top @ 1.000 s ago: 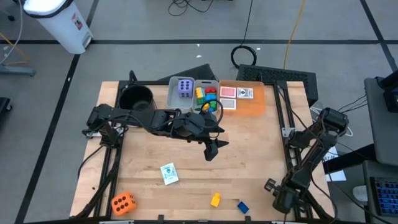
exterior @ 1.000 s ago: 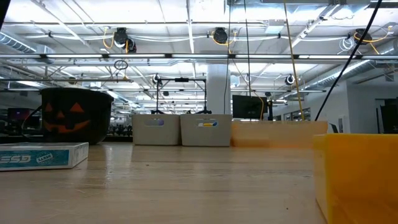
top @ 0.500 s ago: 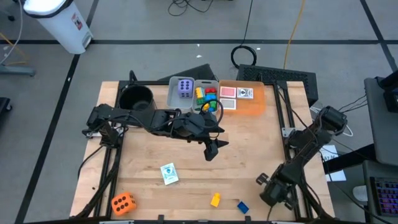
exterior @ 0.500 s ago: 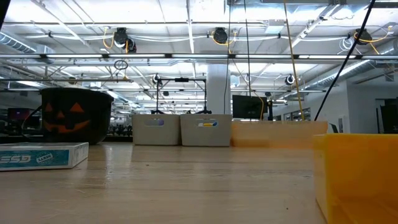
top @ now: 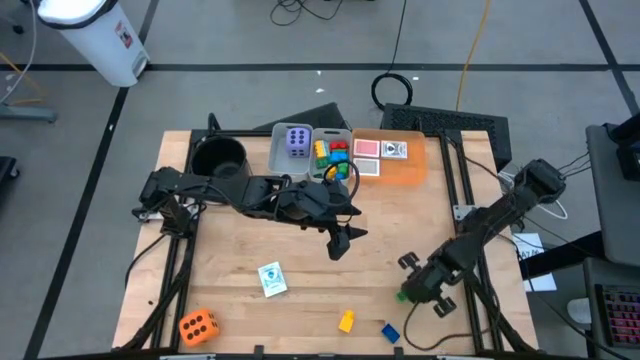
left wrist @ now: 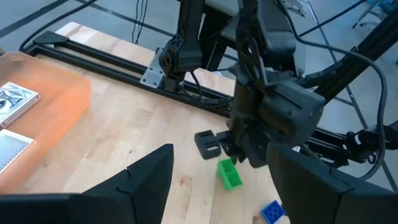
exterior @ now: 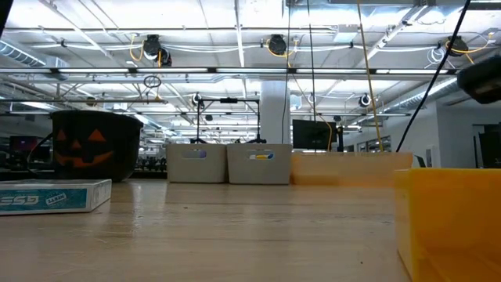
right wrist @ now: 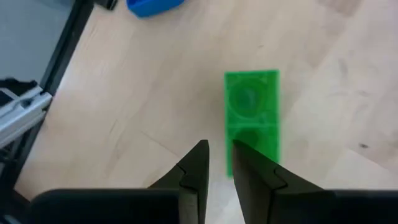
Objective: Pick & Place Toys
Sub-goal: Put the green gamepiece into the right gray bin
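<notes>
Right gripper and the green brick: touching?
Cannot tell. In the right wrist view the right gripper, fingers nearly closed, overlaps the green brick at its near edge; no gap or contact shows plainly. The left wrist view is no clearer.

Bright, even overhead light w/ ceiling glare in low view. Green brick slightly blurred; soft shadows under arms.

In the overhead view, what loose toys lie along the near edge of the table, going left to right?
Orange die → card → yellow brick → blue brick → green brick, beside the right gripper.
</notes>
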Motion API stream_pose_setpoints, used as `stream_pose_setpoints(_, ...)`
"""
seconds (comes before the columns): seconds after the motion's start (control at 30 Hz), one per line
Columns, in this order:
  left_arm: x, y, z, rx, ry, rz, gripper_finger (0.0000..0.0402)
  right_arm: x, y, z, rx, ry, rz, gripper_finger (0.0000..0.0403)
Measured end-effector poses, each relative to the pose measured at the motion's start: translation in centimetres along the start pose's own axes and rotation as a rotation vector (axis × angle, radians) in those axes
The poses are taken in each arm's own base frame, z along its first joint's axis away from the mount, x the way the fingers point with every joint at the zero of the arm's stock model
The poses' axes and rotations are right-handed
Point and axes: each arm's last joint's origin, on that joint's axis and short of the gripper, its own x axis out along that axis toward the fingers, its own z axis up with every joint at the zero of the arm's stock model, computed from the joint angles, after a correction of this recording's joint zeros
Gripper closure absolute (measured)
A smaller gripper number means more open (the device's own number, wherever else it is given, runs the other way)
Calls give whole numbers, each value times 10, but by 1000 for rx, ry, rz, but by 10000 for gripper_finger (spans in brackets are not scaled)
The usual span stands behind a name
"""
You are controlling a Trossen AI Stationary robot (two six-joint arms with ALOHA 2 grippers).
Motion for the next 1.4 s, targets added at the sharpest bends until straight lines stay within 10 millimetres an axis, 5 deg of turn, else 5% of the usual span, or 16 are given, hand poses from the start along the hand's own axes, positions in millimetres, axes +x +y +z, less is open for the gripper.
stream_pose_setpoints(0.5,0,0,0,4,11,-22,135,-14,-9,0,7,-36,15,384)
stream_pose_setpoints(1.07,0,2,0,-1,16,-15,135,-5,-5,4,17,-45,-8,149)
stream_pose_setpoints(1.4,0,2,0,0,18,-14,135,22,-8,4,49,50,-57,89)
